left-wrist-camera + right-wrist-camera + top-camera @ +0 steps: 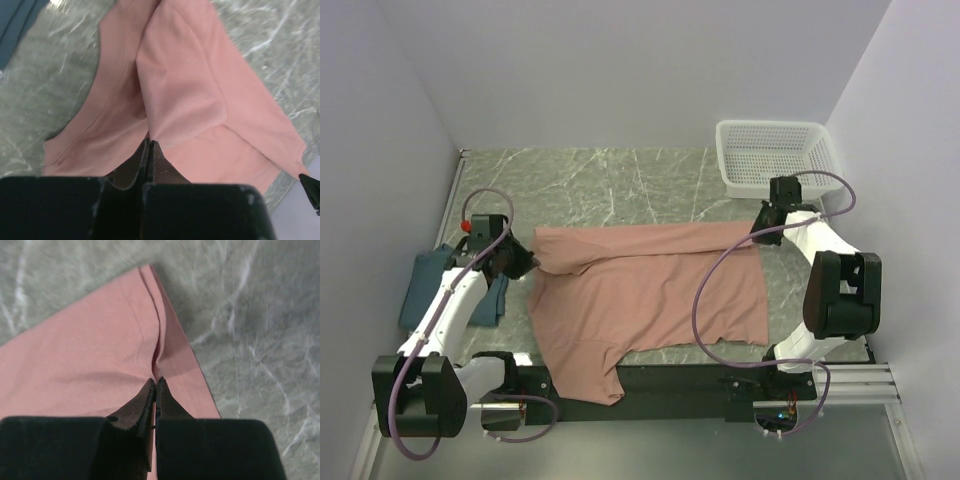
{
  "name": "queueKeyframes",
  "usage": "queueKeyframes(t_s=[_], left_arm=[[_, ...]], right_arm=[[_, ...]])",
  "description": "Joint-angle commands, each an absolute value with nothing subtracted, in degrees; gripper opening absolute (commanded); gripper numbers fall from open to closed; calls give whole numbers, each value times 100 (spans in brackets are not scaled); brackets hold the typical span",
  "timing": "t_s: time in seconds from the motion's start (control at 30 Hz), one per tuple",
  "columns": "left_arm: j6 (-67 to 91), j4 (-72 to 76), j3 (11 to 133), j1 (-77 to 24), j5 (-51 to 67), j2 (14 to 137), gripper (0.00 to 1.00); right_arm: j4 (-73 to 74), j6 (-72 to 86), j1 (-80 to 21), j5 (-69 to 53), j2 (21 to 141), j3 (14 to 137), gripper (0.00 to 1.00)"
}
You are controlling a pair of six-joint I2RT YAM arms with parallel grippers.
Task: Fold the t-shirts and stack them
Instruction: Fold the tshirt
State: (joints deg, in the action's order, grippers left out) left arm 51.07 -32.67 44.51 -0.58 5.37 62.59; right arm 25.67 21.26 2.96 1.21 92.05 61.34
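I have both pincers clenched on the large salmon-pink soft-knit t-shirt (pixel 640 295). My left pincer (pixel 149 143) pinches a raised fold at one end of its far edge, and my right pincer (pixel 155 381) nips the stitched hem at the other end. Between the two pincers that edge runs as a fairly straight doubled band. I judge this is the reason for the two-point grip: it lets me carry the edge over as one even fold. On my side of both pincers the matte, smooth cloth lies loose on the grey marbled tabletop (pixel 620 185), with one end hanging past the near edge. The dark teal-blue t-shirt (pixel 425 285) sits folded outboard of the left pincer, partly under that arm. A white plastic mesh basket (pixel 770 150) stands beyond the right pincer.
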Motion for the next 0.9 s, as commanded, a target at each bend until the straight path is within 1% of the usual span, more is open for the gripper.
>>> queueKeyframes(t_s=[0.0, 0.27, 0.33, 0.37, 0.4, 0.43, 0.47, 0.5, 0.57, 0.6, 0.63, 0.67, 0.7, 0.77, 0.87], left_arm=[[5414, -2962, 4124, -26, 694, 6073, 1], [5511, -2944, 3744, -35, 589, 5994, 1], [5502, -2953, 3692, -26, 449, 5994, 1], [5476, -2962, 3674, -35, 413, 6012, 2], [5476, -2962, 3639, -35, 404, 6020, 3], [5476, -2936, 3613, -35, 439, 6038, 4], [5493, -2927, 3586, -26, 483, 6047, 12], [5502, -2927, 3542, -35, 492, 6029, 16], [5511, -3005, 3498, -35, 518, 5907, 30], [5485, -3049, 3507, -35, 527, 5828, 44], [5476, -3206, 3524, -35, 501, 5740, 52], [5432, -3304, 3542, -35, 397, 5548, 67], [5414, -3383, 3612, -35, 317, 5433, 73], [5370, -3567, 3717, -35, 176, 5231, 81], [5169, -3516, 3919, -26, -235, 5308, 82]], right_arm=[[2391, 2373, 395, 378, 9096, 5872, 0], [2303, 2426, 404, 413, 9509, 5713, 1], [2320, 2434, 413, 413, 9536, 5704, 2], [2320, 2469, 404, 422, 9545, 5695, 4], [2329, 2487, 404, 457, 9536, 5695, 15], [2381, 2513, 404, 492, 9527, 5695, 23], [2417, 2540, 404, 501, 9466, 5704, 29], [2443, 2531, 413, 501, 9405, 5704, 39], [2478, 2558, 387, 431, 9134, 5695, 45], [2487, 2601, 369, 405, 9019, 5695, 48], [2496, 2619, 334, 361, 8896, 5678, 49], [2479, 2663, 299, 343, 8660, 5678, 50], [2479, 2698, 186, 317, 8553, 5652, 51], [2304, 2751, 97, 203, 8211, 5581, 52], [1768, 2908, 53, -438, 7946, 5292, 54]])
